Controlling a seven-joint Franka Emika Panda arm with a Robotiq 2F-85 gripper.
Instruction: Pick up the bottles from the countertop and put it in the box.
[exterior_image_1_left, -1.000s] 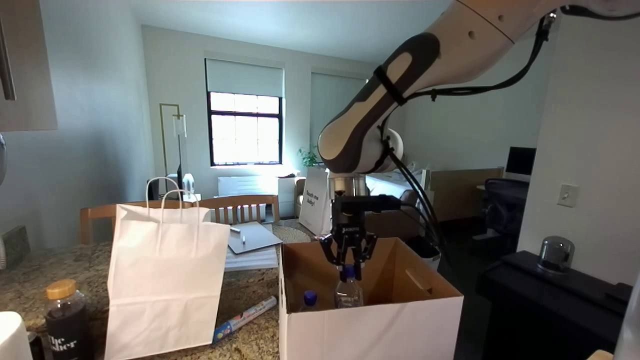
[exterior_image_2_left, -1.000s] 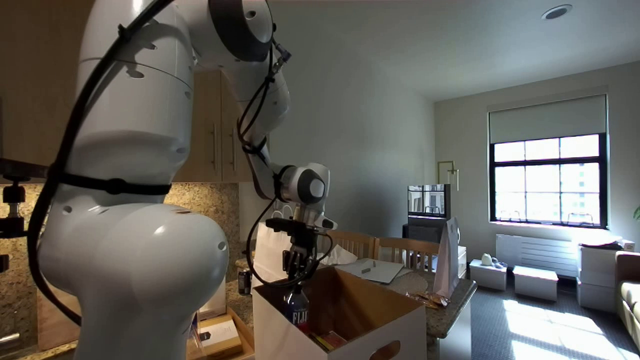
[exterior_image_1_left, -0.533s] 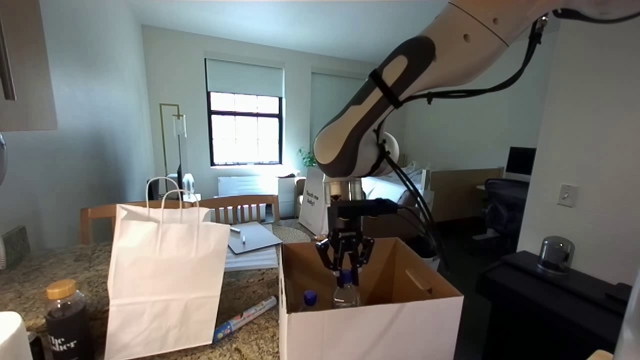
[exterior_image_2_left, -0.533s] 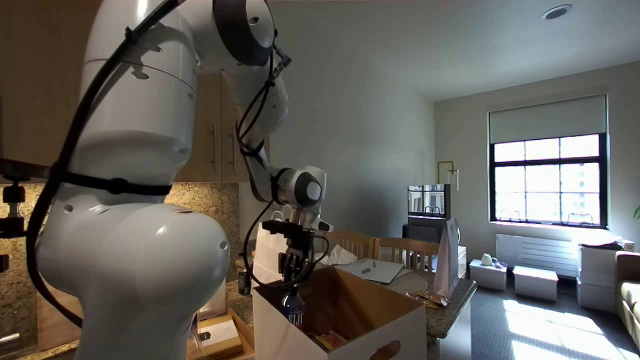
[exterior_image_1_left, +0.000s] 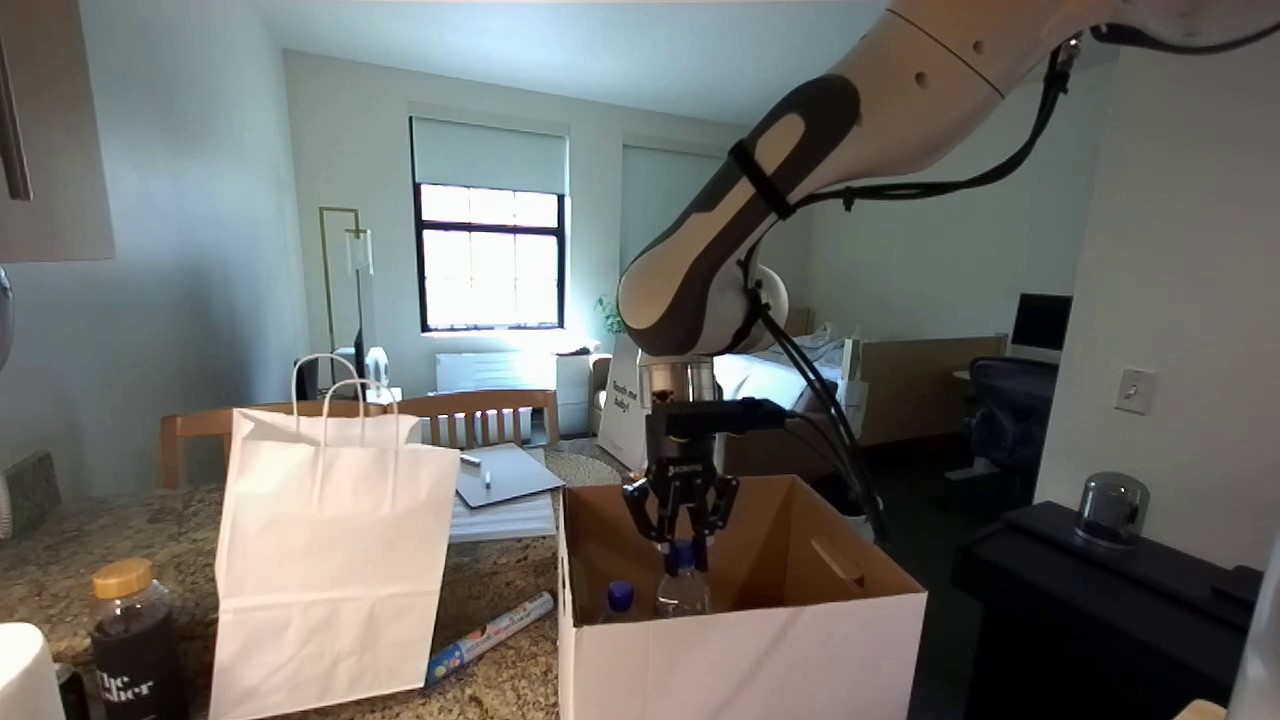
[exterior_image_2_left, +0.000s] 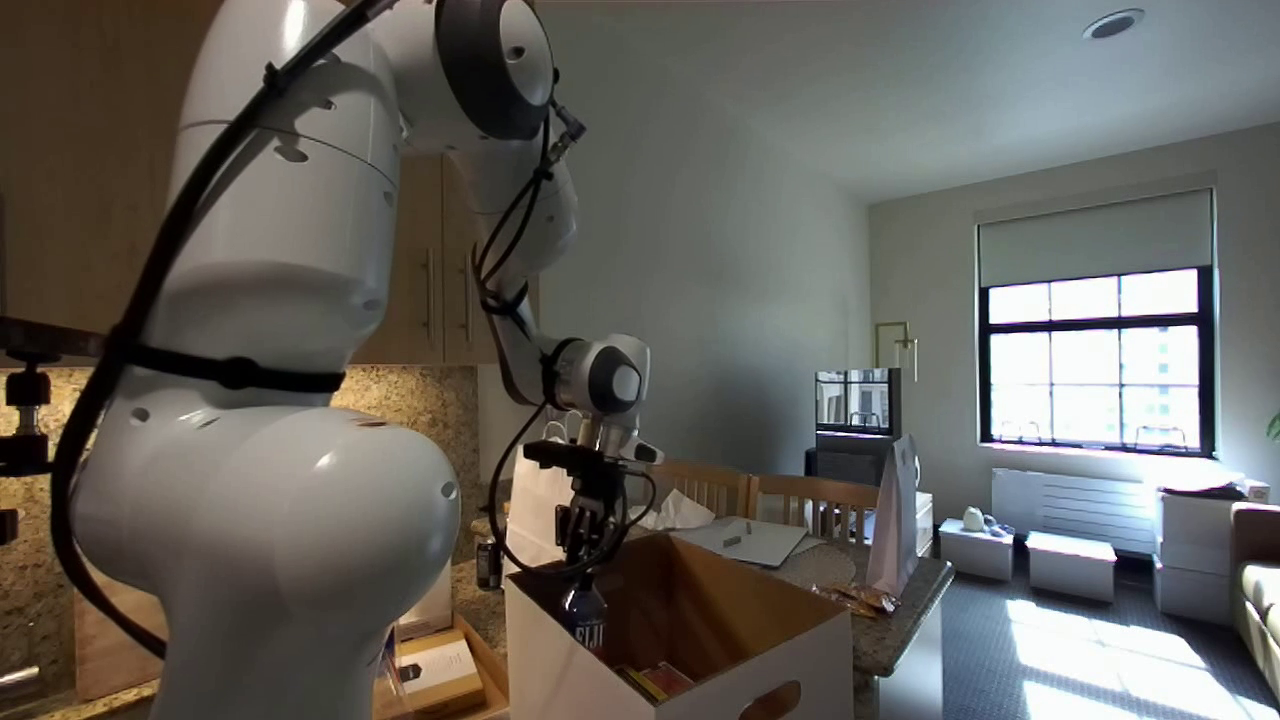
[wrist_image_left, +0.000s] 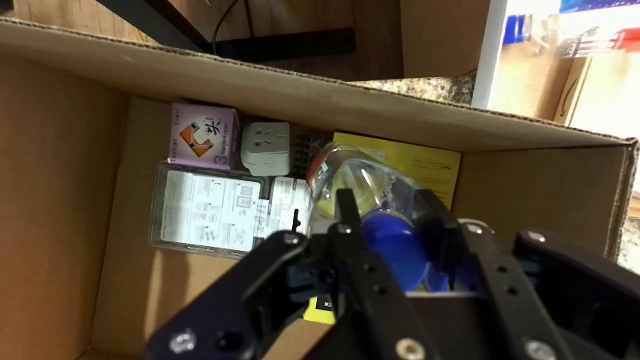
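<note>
The step in hand looks to be the placing: the hand (exterior_image_1_left: 684, 557) holds a clear bottle (exterior_image_1_left: 684, 597) by its blue cap (wrist_image_left: 392, 245), with the fingers (wrist_image_left: 346, 205) drawn in narrow on either side. The bottle is away from the stone table (exterior_image_1_left: 520, 690) and down inside the cardboard box (exterior_image_1_left: 740, 660), its lower part hidden by the near wall in an exterior view, and I cannot tell whether its base touches anything. A second bottle (exterior_image_1_left: 620, 598) is in the box too, near the held one. The next move probably calls for easing straight down until the base finds support, then spreading the fingers and lifting straight up. The wrist view shows a yellow booklet (wrist_image_left: 430, 172) and a plug adapter (wrist_image_left: 266, 149) close to the base, so the bottle may land unevenly and tip once let go. Near the white paper bag (exterior_image_1_left: 335, 560) there is also a dark bottle (exterior_image_1_left: 137, 645); whether it is meant for the box, I cannot say.
</note>
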